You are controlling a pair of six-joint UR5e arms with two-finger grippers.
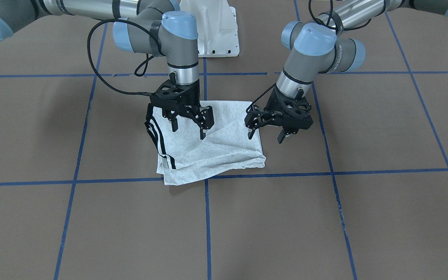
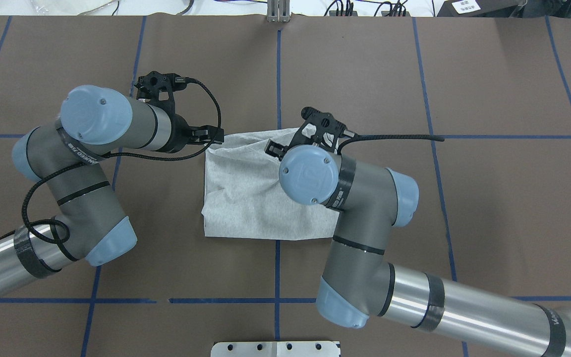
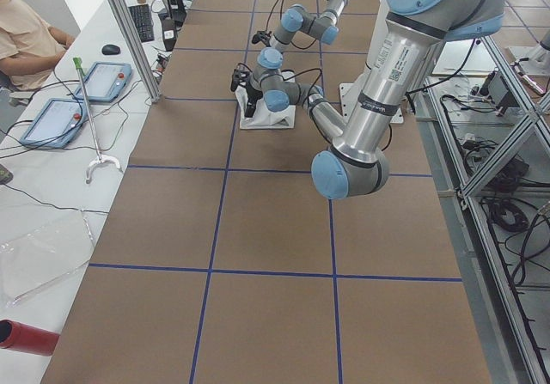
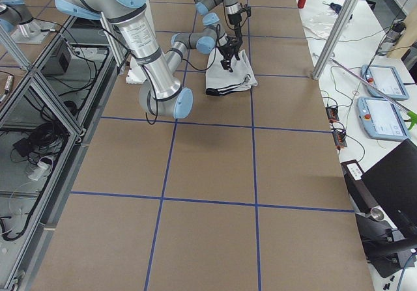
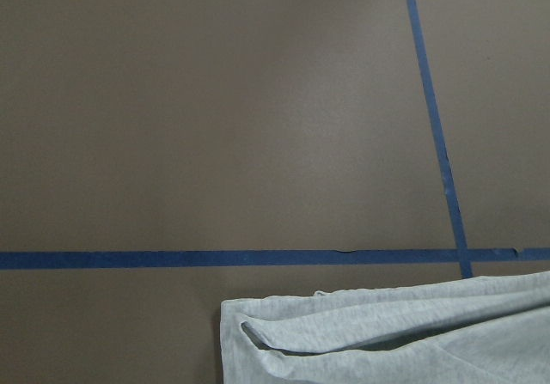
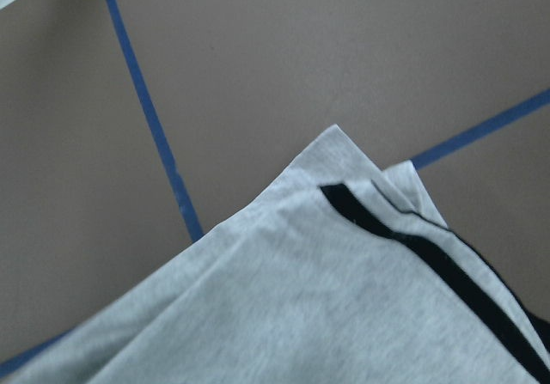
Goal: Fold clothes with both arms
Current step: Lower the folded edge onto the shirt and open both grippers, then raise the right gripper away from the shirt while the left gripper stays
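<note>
The brown desk (image 1: pixel 325 225), divided into big squares by blue tape lines (image 1: pixel 207 225), carries a light grey T-shirt (image 1: pixel 216 151) folded to a rough, rumpled square across one line near the middle, and a white base (image 1: pixel 212 31) stands at the robot's edge.

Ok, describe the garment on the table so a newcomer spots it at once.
Start from the brown table gridded with blue tape. Near its middle, just ahead of the white pedestal base, lies a folded T-shirt. It is the only cloth there: light heather-grey with black double stripes along one edge.
</note>
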